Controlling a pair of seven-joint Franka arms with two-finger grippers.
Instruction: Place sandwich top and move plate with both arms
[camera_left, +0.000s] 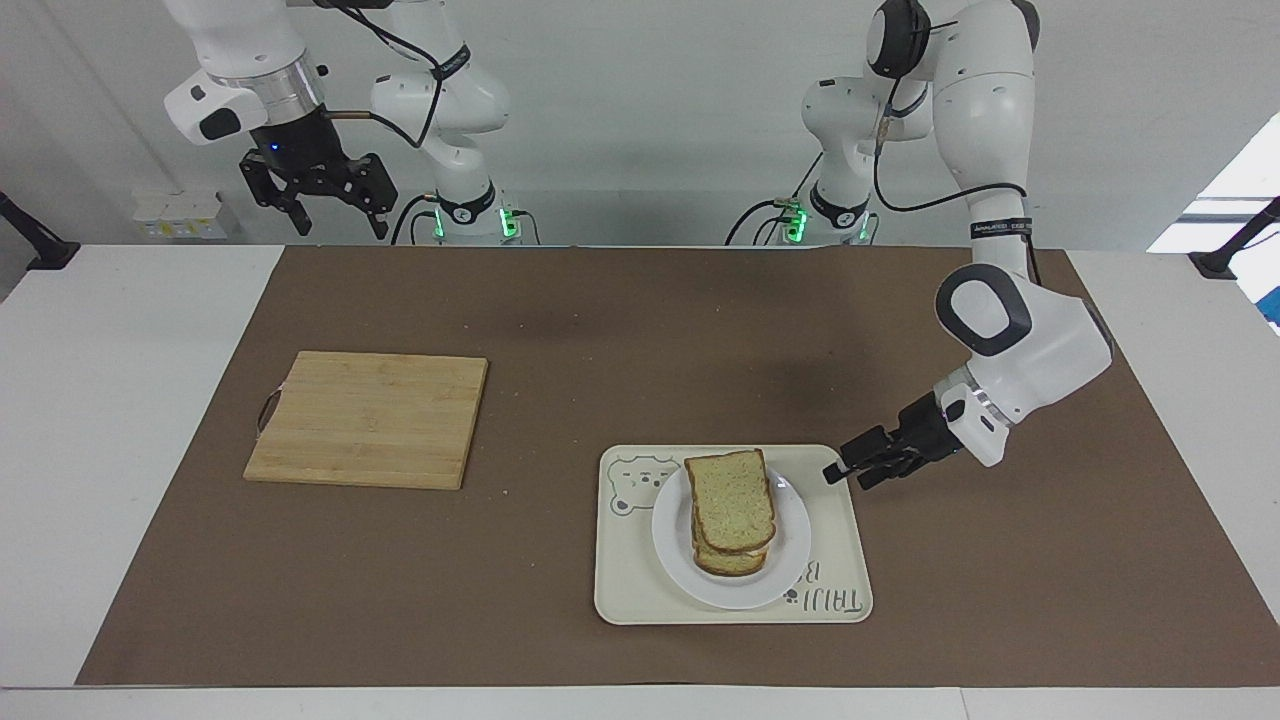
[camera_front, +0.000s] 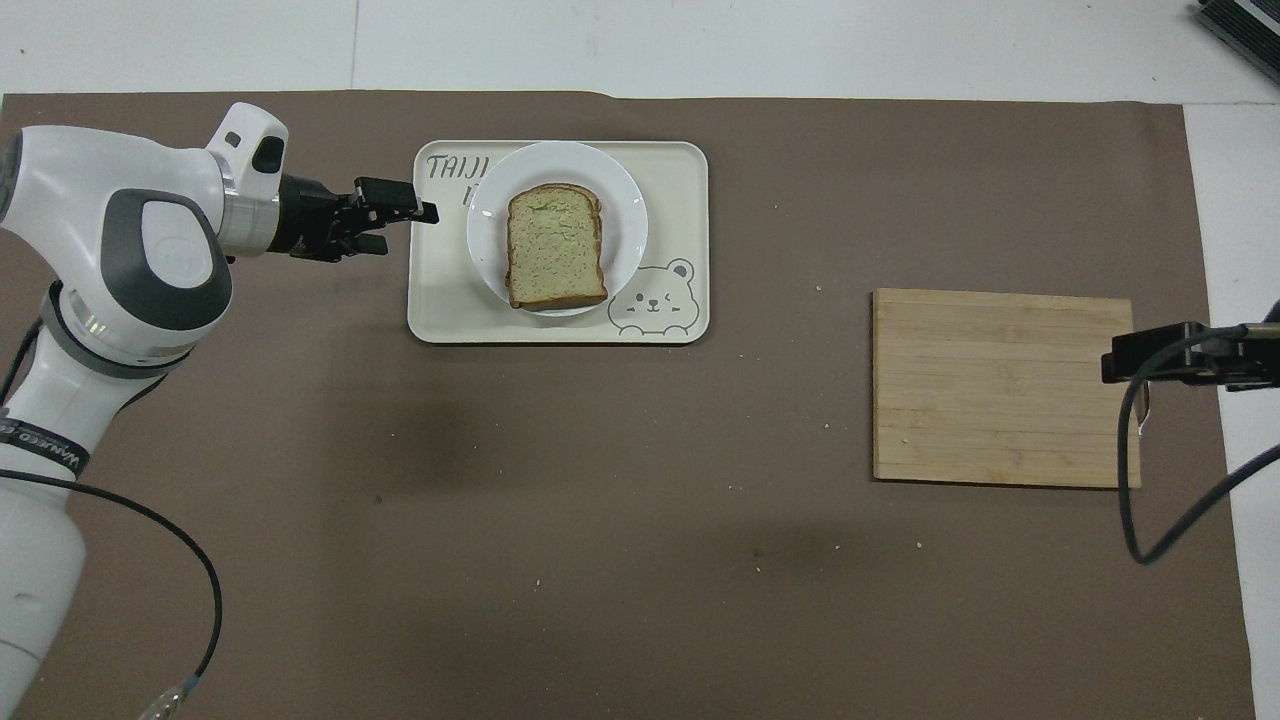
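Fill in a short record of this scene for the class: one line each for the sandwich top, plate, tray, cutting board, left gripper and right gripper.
sandwich top: on the stacked sandwich, on the plate
plate: on the cream bear tray
tray: on the brown mat, toward the left arm's end
cutting board: bare, toward the right arm's end
left gripper: over the tray's edge, empty, apart from the plate
right gripper: raised near its base, open, waiting
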